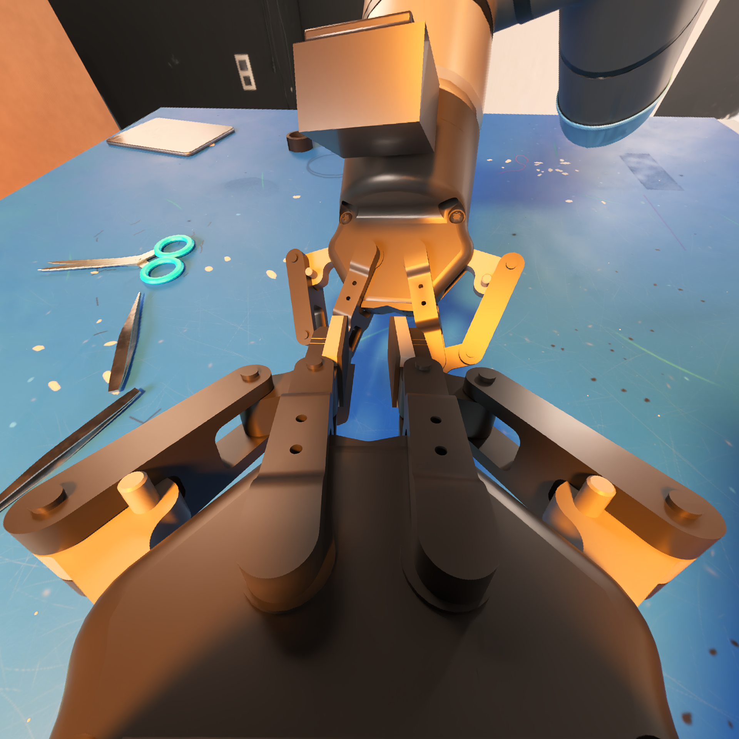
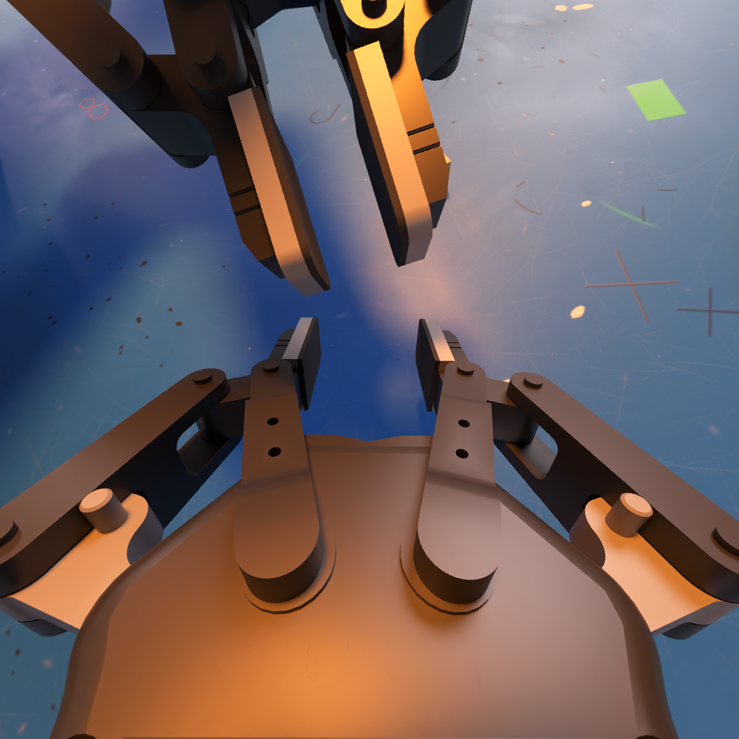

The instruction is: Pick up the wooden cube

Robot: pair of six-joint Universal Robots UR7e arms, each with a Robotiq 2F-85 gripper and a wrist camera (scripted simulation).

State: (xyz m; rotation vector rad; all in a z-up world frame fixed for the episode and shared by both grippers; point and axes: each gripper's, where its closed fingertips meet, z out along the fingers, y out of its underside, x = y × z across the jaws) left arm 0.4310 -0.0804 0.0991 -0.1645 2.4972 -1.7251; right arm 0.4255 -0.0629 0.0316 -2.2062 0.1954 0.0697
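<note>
No wooden cube shows in either view. In the left wrist view my left gripper (image 1: 367,344) is open and empty, just above the blue table (image 1: 600,320). My right gripper (image 1: 378,320) faces it tip to tip, and my own pads partly hide its fingertips. In the right wrist view my right gripper (image 2: 368,340) is open and empty over the table (image 2: 560,400). The left gripper (image 2: 360,276) reaches in from the top, its jaws apart with nothing between them. The two pairs of fingertips are close but apart.
On the left lie scissors with teal handles (image 1: 160,260), steel tweezers (image 1: 126,344) and a long dark metal tool (image 1: 68,444). A flat silver plate (image 1: 172,136) and a small dark ring (image 1: 298,142) sit at the far edge. A green patch (image 2: 656,104) marks the table.
</note>
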